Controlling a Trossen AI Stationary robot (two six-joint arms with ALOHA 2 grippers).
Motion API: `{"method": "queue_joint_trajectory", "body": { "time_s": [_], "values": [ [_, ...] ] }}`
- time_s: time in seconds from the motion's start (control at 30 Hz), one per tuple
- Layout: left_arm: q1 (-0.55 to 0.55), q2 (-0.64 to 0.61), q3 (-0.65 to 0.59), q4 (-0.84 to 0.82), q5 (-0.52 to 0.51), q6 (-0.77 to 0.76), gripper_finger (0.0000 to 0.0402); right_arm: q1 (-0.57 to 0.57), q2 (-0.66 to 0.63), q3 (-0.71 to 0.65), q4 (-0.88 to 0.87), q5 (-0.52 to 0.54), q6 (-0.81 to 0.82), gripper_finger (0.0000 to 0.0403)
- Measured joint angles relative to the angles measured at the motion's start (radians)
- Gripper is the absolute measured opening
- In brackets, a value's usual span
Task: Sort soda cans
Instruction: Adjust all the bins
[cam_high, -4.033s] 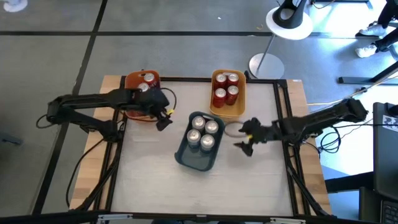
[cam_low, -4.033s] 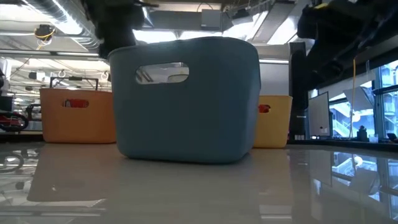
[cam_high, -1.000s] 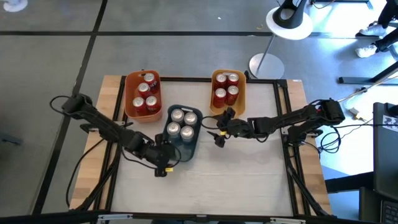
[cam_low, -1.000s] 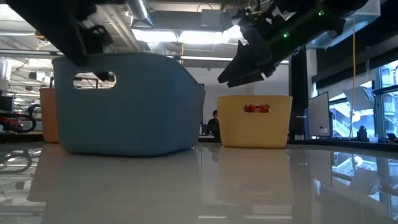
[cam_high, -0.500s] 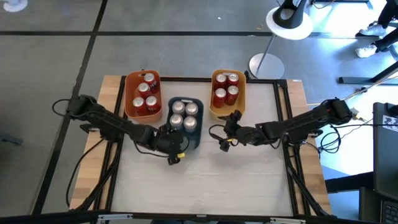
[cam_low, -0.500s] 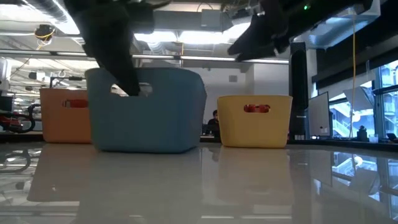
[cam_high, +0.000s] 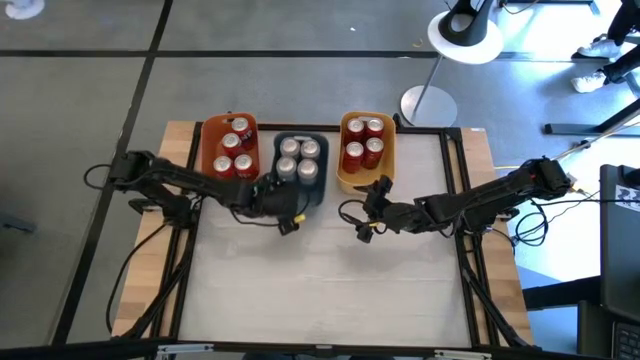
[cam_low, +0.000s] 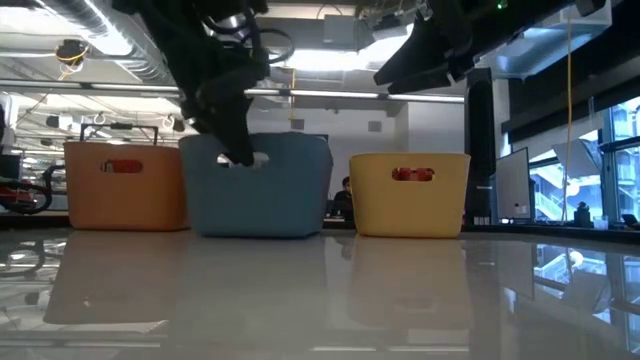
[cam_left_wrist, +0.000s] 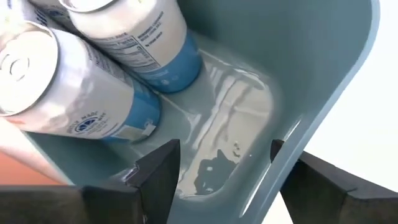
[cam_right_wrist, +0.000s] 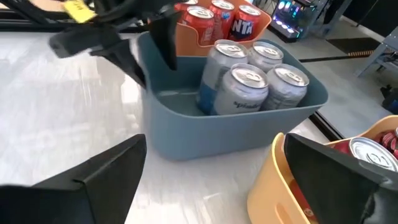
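Note:
A dark blue-grey bin (cam_high: 299, 196) with several silver soda cans (cam_high: 298, 160) stands on the table between an orange bin (cam_high: 209, 150) and a yellow bin (cam_high: 343, 150). Both of those hold several red cans (cam_high: 232, 150) (cam_high: 364, 140). My left gripper (cam_high: 288, 205) is shut on the blue-grey bin at its near end. It also shows in the right wrist view (cam_right_wrist: 152, 53). My right gripper (cam_high: 362, 212) hangs open above the table, just right of the blue-grey bin and near of the yellow one. My left gripper holds the blue-grey bin by its near end wall (cam_left_wrist: 217, 186), beside the handle cut-out (cam_low: 250, 160). One finger (cam_right_wrist: 166, 37) is inside the bin and the other (cam_right_wrist: 132, 62) is outside. The fingers slant down from the near-left. The bin stands flat on the table.
The near half of the table (cam_high: 320, 290) is bare white surface. A black frame (cam_high: 455, 200) runs along the table's edges. A lamp base (cam_high: 428, 103) stands on the floor beyond the far right corner. A person (cam_low: 345, 200) shows far behind the table.
My left gripper has moved toward the near edge and a little right, and has closed on the bin. The blue-grey bin has slid toward the far edge, turned from askew to straight, and now stands in the gap between the orange and yellow bins. My right gripper has moved to the left and risen slightly.

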Motion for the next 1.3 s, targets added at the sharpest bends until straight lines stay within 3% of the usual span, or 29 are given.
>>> {"method": "queue_joint_trajectory", "body": {
  "time_s": [0.47,0.83,1.1,1.3],
  "values": [
    [0.234,0.0,-0.017,0.116,-0.022,0.185,0.0239,0.0,0.001,0.0,-0.018,0.0,0.001,0.0381],
    [0.272,0.0,-0.037,0.276,0.007,0.3,0.0242,-0.001,0.002,0.0,-0.048,-0.018,0.002,0.0381],
    [0.274,0.0,-0.037,0.275,0.028,0.241,0.0314,-0.003,0.002,0.0,-0.048,-0.084,0.031,0.0381],
    [0.237,-0.036,-0.018,0.27,0.152,0.225,0.0341,-0.003,0.002,0.0,-0.048,-0.098,0.026,0.0381]
  ]
}}
